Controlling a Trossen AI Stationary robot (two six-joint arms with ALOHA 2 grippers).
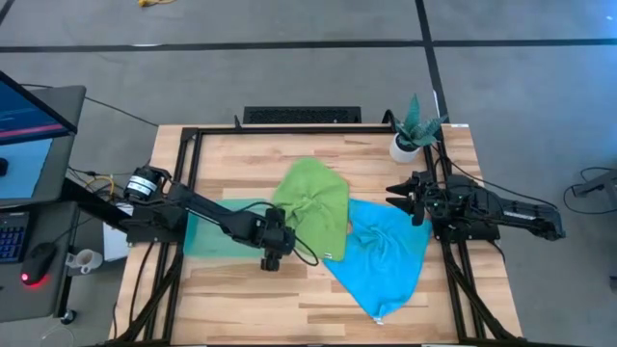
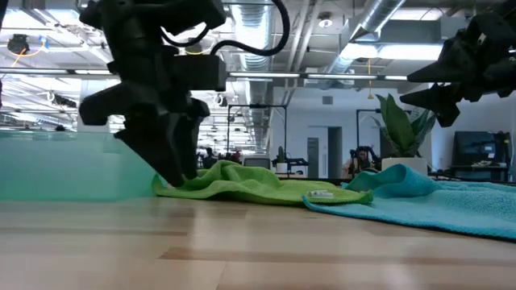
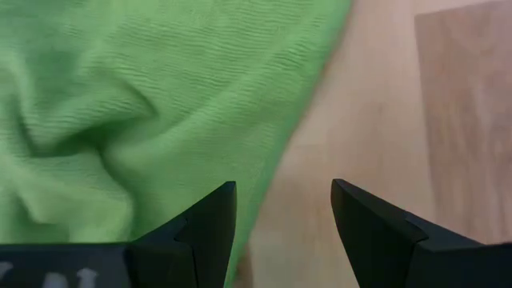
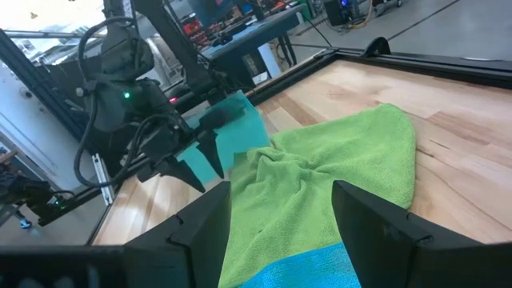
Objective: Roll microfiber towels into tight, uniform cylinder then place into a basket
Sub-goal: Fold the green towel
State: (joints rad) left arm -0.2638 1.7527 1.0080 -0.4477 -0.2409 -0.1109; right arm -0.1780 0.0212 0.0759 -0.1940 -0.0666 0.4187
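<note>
At the green towel's (image 1: 313, 207) near edge mid-table, left gripper (image 1: 271, 260) hovers jaws wide, empty; right gripper (image 1: 402, 196) wide too, over the blue towel (image 1: 386, 255).

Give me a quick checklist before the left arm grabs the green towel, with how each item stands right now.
1. Left hand open: ok, fingers apart in the left wrist view.
2. Left hand at the green towel edge: ok, low at the towel's near-left edge.
3. Green towel flat enough to roll: not ok, it lies bunched and wrinkled.
4. Green towel clear of the blue towel: not ok, its right edge overlaps the blue one.
5. Right hand out of the way: ok, open and raised near the potted plant.
6. Basket free to receive: ok, empty, the left arm covers only part of it.
</note>
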